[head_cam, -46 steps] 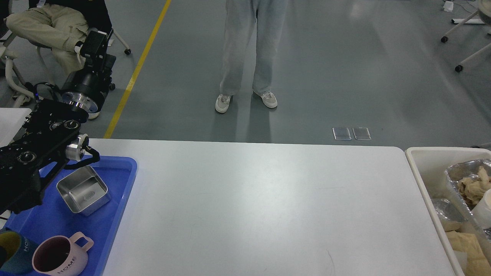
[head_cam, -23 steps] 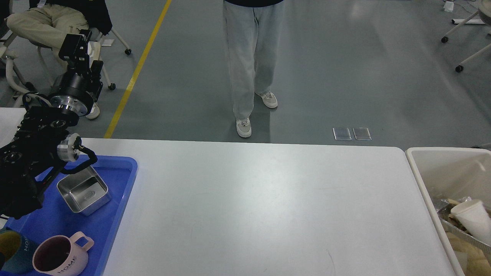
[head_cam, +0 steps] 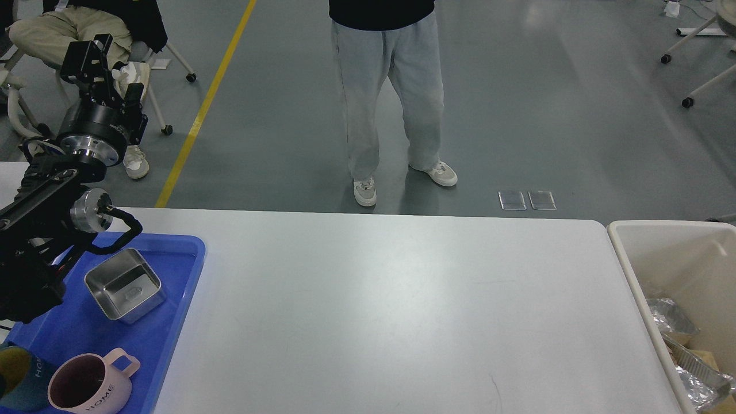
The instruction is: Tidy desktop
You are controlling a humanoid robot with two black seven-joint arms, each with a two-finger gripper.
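The desktop is a wide white tabletop that fills the lower half of the head view, and its middle is bare. My left gripper is raised above the far left corner, past the table's back edge. Its two black fingers stand apart and hold nothing, so it is open. The arm behind it crosses over a blue tray at the left edge. My right gripper is out of view.
On the blue tray lie a square steel dish, a pink mug and a dark green mug. A cream bin at the right holds foil trays. One person stands beyond the table, another sits at far left.
My left arm has swung up and to the left, away from the steel dish. The standing person has stepped closer. The paper, cup and foil in the bin have dropped lower.
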